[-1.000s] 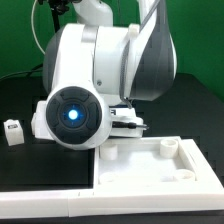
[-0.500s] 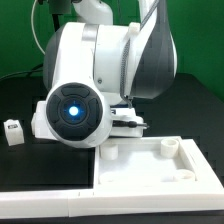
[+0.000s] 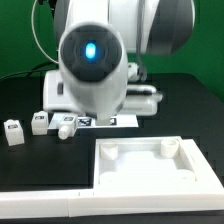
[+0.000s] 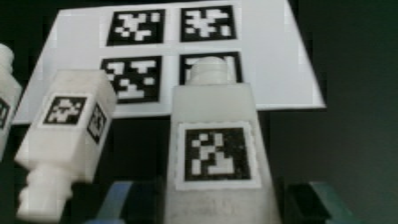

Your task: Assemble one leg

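In the wrist view a white square leg (image 4: pixel 217 140) with a black-and-white tag is held in my gripper (image 4: pixel 217 205). The fingertips (image 4: pixel 121 200) stand on either side of it, touching it. A second leg (image 4: pixel 68 125) lies beside it, and a third shows at the picture's edge (image 4: pixel 6 80). In the exterior view three legs (image 3: pixel 13 131), (image 3: pixel 40 122), (image 3: pixel 66 126) lie in a row at the exterior view's left. The arm's wrist (image 3: pixel 92 60) hides the gripper there.
The marker board (image 4: pixel 267 50) lies just beyond the legs and also shows in the exterior view (image 3: pixel 120 122) under the arm. The big white rimmed tray-like piece (image 3: pixel 150 170) fills the front right of the exterior view. The table is black.
The arm's wrist has shifted upward and to the right in the exterior view, uncovering two more legs and the marker board.
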You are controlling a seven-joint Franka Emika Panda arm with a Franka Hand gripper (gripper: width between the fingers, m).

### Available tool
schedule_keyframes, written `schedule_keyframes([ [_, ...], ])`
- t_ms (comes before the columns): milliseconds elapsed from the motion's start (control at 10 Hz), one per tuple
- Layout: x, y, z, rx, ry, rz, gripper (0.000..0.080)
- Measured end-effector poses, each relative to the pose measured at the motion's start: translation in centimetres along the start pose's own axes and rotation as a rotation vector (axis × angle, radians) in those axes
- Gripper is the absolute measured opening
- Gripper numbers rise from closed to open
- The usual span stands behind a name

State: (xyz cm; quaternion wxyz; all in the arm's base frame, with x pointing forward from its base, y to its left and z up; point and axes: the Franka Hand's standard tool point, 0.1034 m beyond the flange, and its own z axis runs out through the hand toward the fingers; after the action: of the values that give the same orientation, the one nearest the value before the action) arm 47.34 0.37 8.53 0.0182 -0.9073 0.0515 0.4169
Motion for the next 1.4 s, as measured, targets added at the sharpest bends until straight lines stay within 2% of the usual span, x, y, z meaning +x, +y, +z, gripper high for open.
schedule_keyframes([
  [100,-0.5,-0.1,-1.8,-0.009,0.053,0.007,0.0285],
  [200,0.7,0.4,-1.9,-0.024,0.114,0.007,0.0285],
  [500,1.3,-0.6,-2.8,-0.018,0.294,-0.002,0.0287],
  [600,1.4,-2.9,-5.1,-0.015,0.392,-0.025,0.0287],
  [700,1.2,-5.3,-8.4,-0.003,0.514,-0.063,0.0287],
  [900,1.9,-8.1,-12.7,0.013,0.754,-0.093,0.0287],
  [1000,1.9,-9.2,-12.3,0.059,0.872,-0.020,0.0287],
  [1100,1.9,-9.3,-11.7,0.061,0.924,-0.025,0.0287],
  [1200,2.2,-9.4,-12.2,0.070,1.014,-0.030,0.0287],
  [1400,2.5,-9.8,-12.2,0.078,1.158,-0.044,0.0287],
])
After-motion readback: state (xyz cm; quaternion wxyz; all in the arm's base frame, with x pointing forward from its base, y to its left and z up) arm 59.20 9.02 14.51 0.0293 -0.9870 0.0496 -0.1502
